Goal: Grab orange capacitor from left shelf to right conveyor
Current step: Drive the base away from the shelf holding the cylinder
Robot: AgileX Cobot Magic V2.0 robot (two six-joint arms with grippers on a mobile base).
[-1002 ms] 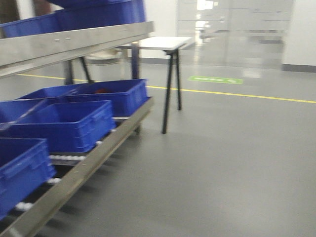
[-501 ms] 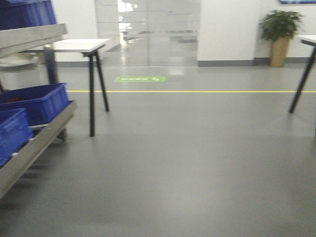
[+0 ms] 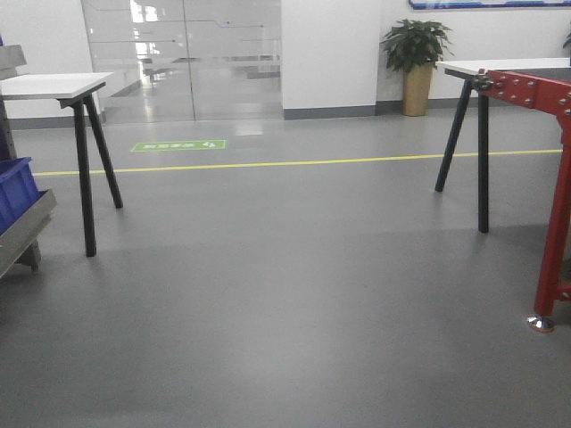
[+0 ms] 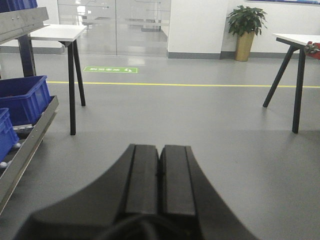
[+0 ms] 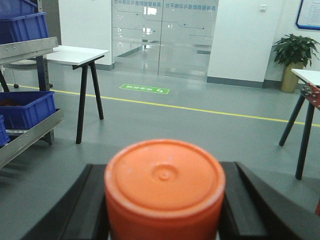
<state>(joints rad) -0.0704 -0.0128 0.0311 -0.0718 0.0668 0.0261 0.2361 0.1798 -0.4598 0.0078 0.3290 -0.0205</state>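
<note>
Right pincer [image 5: 163, 202] first. In the right wrist view its two black fingers [image 5: 75, 205] are spread wide, with the small round orange capacitor [image 5: 164, 177] clamped between them. Its flat orange top, with a little dimple in the middle, faces the camera. So the capacitor is in that grip, out over the grey floor and well apart from the shiny stainless-steel left shelf [image 5: 27, 50] at the left edge. Blue plastic bins [image 5: 27, 107] sit on the shelf's lower level, with more up top. Beside the shelf stands a white-topped counter [image 5: 80, 54] on black splayed legs. Behind it are frosted glass doors [image 5: 165, 35], a green floor sticker [image 5: 144, 89] and a yellow floor line [image 5: 210, 111]. A leafy potted plant [image 5: 295, 55] is over by the far right wall.

Left wrist view: the left pincer [image 4: 159, 170] has its black pads [image 4: 142, 175] pressed flat together with nothing between them. The shelf and bins are on the left, and a second white counter [image 4: 300, 39] is on the right.

Front view: no arm shows here. The glossy red metal frame of the right conveyor [image 3: 535, 89], with silver bolts, takes up the right edge. Its red leg stands on a silver foot on the floor, and I can't see the belt itself. The second counter is right beside it. A corner of the shelf and one blue bin peek in at the left edge, well apart from the conveyor.
</note>
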